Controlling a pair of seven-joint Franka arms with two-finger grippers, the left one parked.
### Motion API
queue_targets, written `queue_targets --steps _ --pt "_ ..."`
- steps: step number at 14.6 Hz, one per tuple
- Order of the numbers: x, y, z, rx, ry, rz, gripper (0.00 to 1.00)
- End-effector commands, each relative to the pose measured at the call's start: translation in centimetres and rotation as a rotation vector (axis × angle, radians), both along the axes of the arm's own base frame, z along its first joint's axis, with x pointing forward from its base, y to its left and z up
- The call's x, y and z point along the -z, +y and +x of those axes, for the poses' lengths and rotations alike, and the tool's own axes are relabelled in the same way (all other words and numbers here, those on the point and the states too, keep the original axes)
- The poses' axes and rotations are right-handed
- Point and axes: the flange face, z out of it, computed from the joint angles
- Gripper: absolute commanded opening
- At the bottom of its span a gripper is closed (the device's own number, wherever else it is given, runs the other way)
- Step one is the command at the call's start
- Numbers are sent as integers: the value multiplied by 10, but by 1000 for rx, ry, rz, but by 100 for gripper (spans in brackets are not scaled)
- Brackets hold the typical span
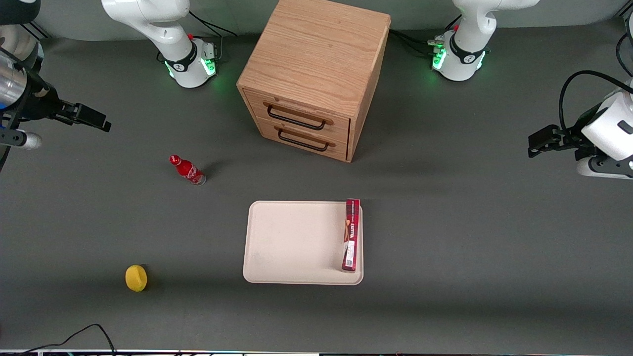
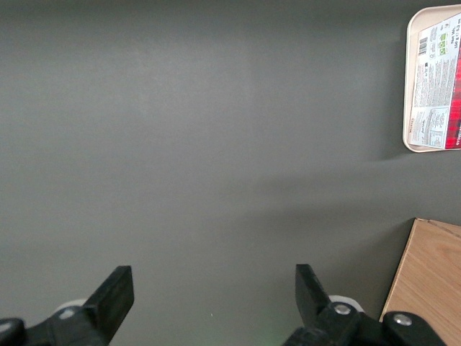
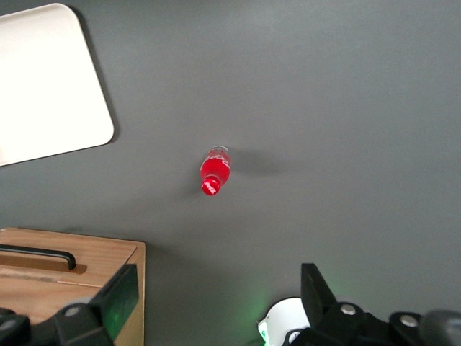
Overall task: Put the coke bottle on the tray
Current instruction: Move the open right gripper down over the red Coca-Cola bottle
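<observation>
The coke bottle (image 1: 188, 170), small and red with a red cap, stands on the grey table, apart from the tray and farther from the front camera than it. It also shows in the right wrist view (image 3: 215, 171). The cream tray (image 1: 292, 242) lies flat near the table's middle, and its corner shows in the right wrist view (image 3: 43, 86). My right gripper (image 1: 94, 118) hangs above the table at the working arm's end, well away from the bottle. In the right wrist view the gripper (image 3: 216, 292) is open and empty, its fingers (image 3: 119, 295) wide apart.
A long red box (image 1: 351, 235) lies on the tray along the edge toward the parked arm. A wooden drawer cabinet (image 1: 311, 74) stands farther from the front camera than the tray. A yellow lemon (image 1: 136, 278) lies nearer the camera than the bottle.
</observation>
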Motion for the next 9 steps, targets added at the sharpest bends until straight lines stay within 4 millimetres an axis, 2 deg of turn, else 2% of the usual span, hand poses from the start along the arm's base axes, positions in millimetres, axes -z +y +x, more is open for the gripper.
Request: queue_targets --steps 1,4,6,8,9 --pt "-8 1 2 7 14 -30 100" --pt "-2 5 0 -4 43 -29 100" --pt "6 18 -4 -19 65 -17 100" --pt "27 33 -13 -16 62 -15 100" --pt "46 39 -21 -13 45 -19 100"
